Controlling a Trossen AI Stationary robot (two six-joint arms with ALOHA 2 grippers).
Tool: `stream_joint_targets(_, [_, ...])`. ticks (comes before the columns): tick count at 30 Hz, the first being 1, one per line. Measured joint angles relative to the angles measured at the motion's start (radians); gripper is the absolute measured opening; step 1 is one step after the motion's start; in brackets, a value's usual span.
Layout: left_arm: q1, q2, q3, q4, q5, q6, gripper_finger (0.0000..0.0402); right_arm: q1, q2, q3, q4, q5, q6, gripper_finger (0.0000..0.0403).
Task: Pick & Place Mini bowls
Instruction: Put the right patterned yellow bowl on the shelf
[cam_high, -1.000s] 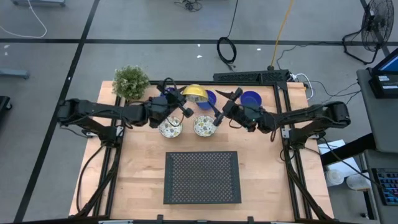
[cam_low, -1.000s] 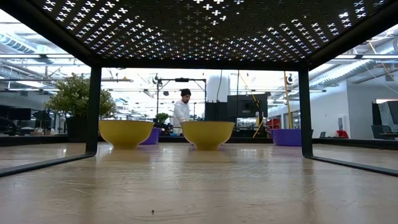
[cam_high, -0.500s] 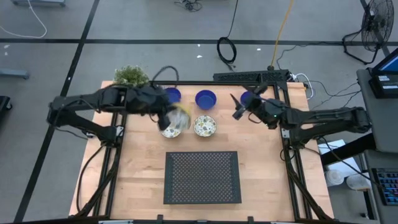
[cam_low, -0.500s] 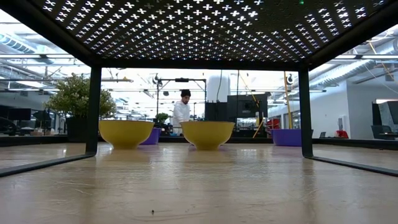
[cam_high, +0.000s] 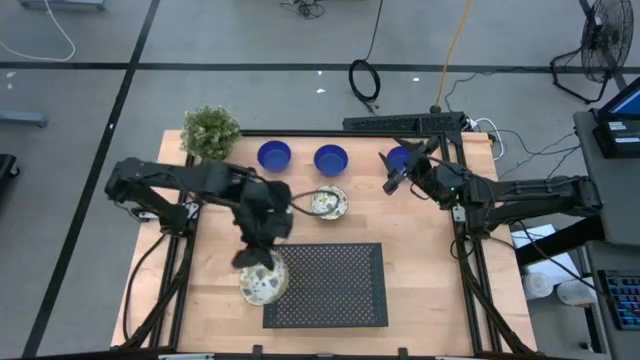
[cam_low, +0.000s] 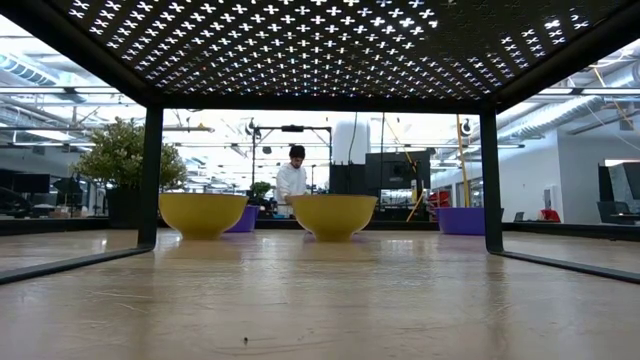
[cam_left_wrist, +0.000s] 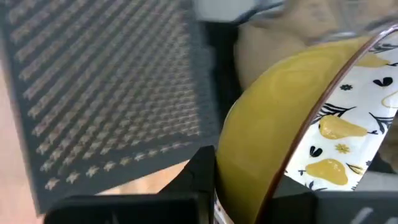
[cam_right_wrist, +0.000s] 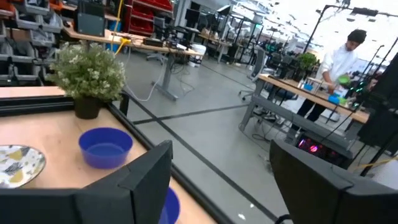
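Note:
My left gripper (cam_high: 262, 262) is shut on a white floral bowl (cam_high: 262, 284) with a yellow outside, over the left edge of the black mesh rack (cam_high: 325, 285). A second floral bowl (cam_high: 327, 202) stands on the table beyond the rack. The low view shows two yellow-sided bowls (cam_low: 203, 215) (cam_low: 333, 216) on their bases; in the high view my left arm hides one of them. Three blue bowls (cam_high: 274, 154) (cam_high: 330, 158) (cam_high: 403, 157) stand in a row near the far edge. My right gripper (cam_high: 393, 172) is open, beside the right blue bowl, touching nothing. My left gripper holds the floral bowl by its rim (cam_left_wrist: 273, 186), which runs in between the two fingers: one finger (cam_left_wrist: 199, 180) lies on the yellow outer wall, the other on the white patterned inside. It comes from above, pointing down. The bowl sits tilted; it is clear of the table.
A potted plant (cam_high: 211, 131) stands at the table's far left corner. The mesh rack fills the near middle and roofs over the low view. Bare wood lies left and right of the rack. A person (cam_right_wrist: 345, 56) works at a bench beyond the table.
My left gripper has carried the floral bowl from above the blue bowls at the far side, over the table's middle, toward the near edge, to above the rack's left edge. My right gripper has drawn back from the middle floral bowl toward the right blue bowl.

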Motion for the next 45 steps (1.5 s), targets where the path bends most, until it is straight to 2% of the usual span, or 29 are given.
stream_joint_targets(4, [-0.032, 0.075, 0.000, -0.002, -0.085, -0.073, 0.0033, 0.000, 0.000, -0.038, -0.002, 0.000, 0.034, 0.0254])
stream_joint_targets(14, [-0.078, 0.215, -0.002, -0.047, -0.075, -0.129, 0.0033, 0.001, -0.029, -0.092, 0.000, -0.001, 0.070, 0.0254])
stream_joint_targets(27, [-0.085, 0.232, -0.002, -0.042, -0.102, -0.155, 0.0033, 0.023, -0.059, -0.118, 0.001, -0.005, 0.093, 0.0254])
stream_joint_targets(45, [-0.083, 0.230, -0.086, -0.020, -0.099, -0.207, 0.0038, 0.027, -0.061, -0.118, 0.002, -0.004, 0.075, 0.0254])
